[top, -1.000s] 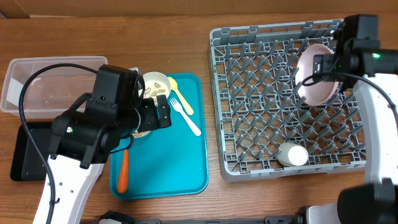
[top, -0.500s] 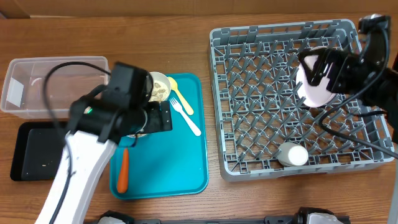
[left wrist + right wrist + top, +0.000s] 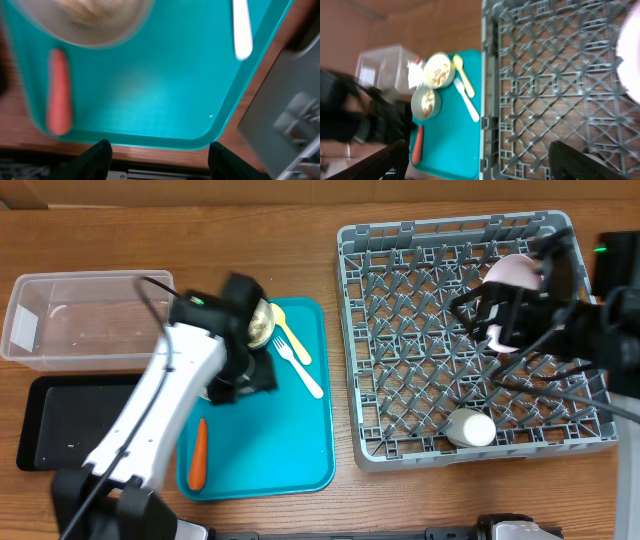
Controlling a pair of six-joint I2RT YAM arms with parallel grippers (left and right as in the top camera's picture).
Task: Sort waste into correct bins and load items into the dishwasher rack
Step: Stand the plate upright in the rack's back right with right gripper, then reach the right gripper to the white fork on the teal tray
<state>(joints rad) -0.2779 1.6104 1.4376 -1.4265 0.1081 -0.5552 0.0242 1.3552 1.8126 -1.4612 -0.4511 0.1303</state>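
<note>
Grey plastic fills the right of the overhead view: the dishwasher rack (image 3: 420,380) sits on the wooden tabletop (image 3: 250,220). The plate (image 3: 510,272) stands on edge near its far right corner, partly behind your right arm (image 3: 600,340). The cup (image 3: 470,427) lies on its side by the rack's near rim. On the teal tray (image 3: 270,450) you have the carrot (image 3: 198,455) along the left edge, and the far bowl (image 3: 258,323), spoon (image 3: 283,328) and fork (image 3: 300,365) at the far end. Your left arm (image 3: 150,410) reaches over that tray. The clear tub (image 3: 80,320) and black tray (image 3: 60,420) lie to its left.

From the left wrist, your left hand (image 3: 159,147) is partly open with nothing in it, hanging over the tray's corner. The carrot (image 3: 59,92) shows at the left, the near bowl (image 3: 85,20) blurs at the top, and the fork's handle (image 3: 241,27) is upper right.

From the right wrist, your right hand (image 3: 477,145) is fully spread and holds nothing. The plate (image 3: 631,55) is at the right edge of the frame, in the rack (image 3: 545,85). Both bowls hold beige food: the far bowl (image 3: 439,70) with the near bowl (image 3: 425,102) just beside it. The napkin (image 3: 415,72) sits between the far bowl and the tub (image 3: 382,62).
</note>
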